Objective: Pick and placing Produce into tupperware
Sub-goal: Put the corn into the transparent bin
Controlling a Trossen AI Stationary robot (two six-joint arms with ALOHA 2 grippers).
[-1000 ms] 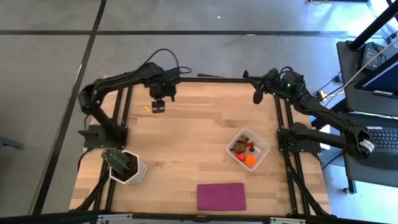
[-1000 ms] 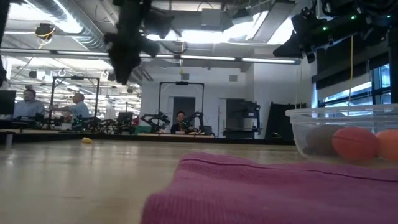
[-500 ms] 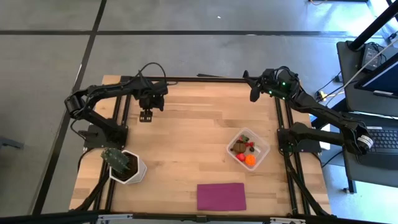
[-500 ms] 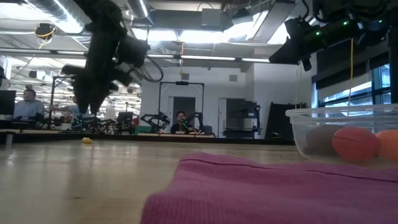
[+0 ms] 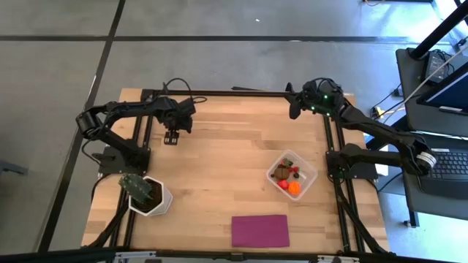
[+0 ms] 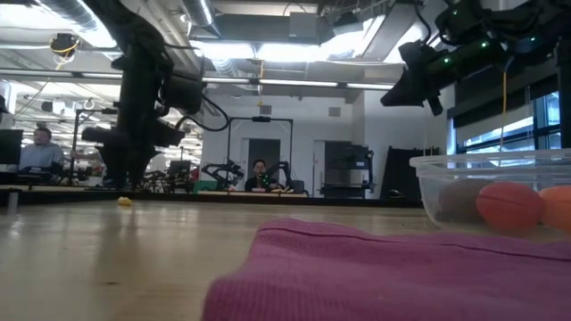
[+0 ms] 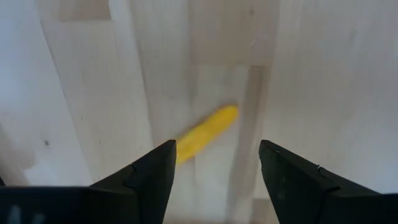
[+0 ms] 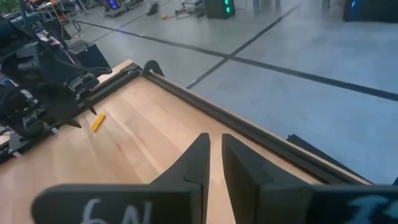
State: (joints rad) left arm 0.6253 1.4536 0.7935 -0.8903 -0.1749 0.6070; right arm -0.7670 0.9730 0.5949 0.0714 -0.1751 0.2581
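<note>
1. From above, the left tool [image 5: 170,136] hangs low over the far left part of the table [image 5: 219,183]; the yellow bit under it is hidden there.
2. The left wrist view shows that yellow bit [image 7: 206,132] lying on the wood between the spread fingers [image 7: 149,177], which grip nothing.
3. The right wrist view shows the same yellow bit [image 8: 97,121] beside the left tool [image 8: 74,118].
4. The right tool [image 5: 293,111] waits above the far right corner, its fingers [image 8: 189,165] almost together and empty.
5. The tub [image 5: 311,175] sits right of centre, holding an orange ball [image 5: 294,188], a brown oval [image 5: 281,173] and small red pieces [image 5: 283,185].
6. Only the low view shows people [image 6: 40,152] in the room behind.
</note>
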